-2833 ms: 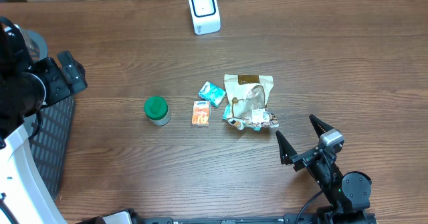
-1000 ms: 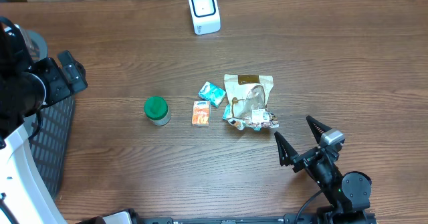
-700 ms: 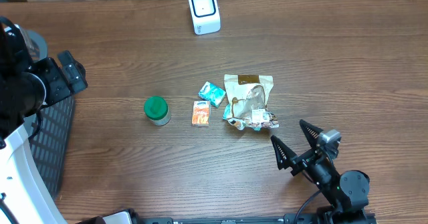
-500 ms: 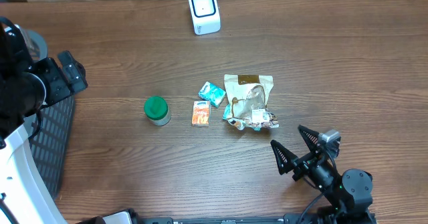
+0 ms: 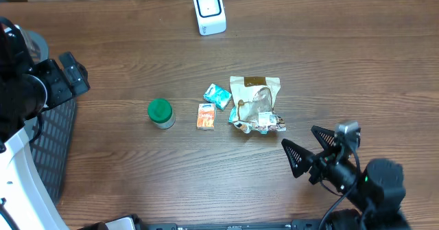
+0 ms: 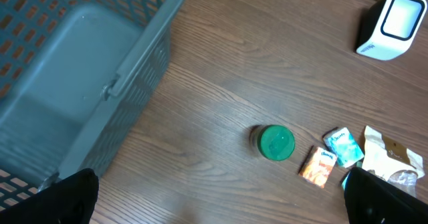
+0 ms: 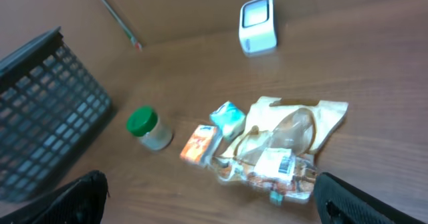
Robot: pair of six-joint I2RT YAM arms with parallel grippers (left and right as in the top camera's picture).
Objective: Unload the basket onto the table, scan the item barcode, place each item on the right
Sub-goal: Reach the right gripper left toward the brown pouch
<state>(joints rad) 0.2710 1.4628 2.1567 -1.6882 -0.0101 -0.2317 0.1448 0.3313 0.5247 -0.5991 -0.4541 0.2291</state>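
Table: scanner far edge, basket left.

No wording is coming through legibly; print on the orange packet and the teal packet is blurring out; the white barcode label on the crumpled bag is showing only faint bars.
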